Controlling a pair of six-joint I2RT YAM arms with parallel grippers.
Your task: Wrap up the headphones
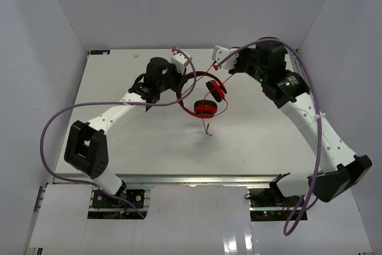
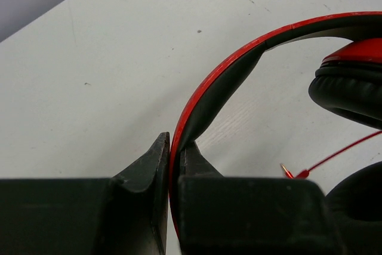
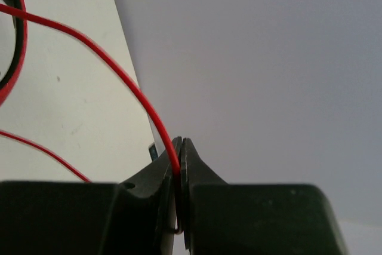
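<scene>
Red headphones with black ear pads are over the white table, a bit past the middle, between the two arms. The top view shows the whole scene: one pair of headphones, two round ear cups and two arms. From up there the fingers are too small to make out, and I cannot tell if the ear cups touch the table.

The left wrist view is close up. The left gripper is clenched on the thin red and black headband, with one finger on each side. This view alone shows the tiny gold plug on the end of the thin red cable. One ear cup is cut off at the right edge, and only a corner of the other shows.

The right wrist view shows the right gripper squeezed tight on the red cable, which curves away to the left. Only a thin piece of the headband shows at the left edge. The grey wall fills much of the right side.
</scene>
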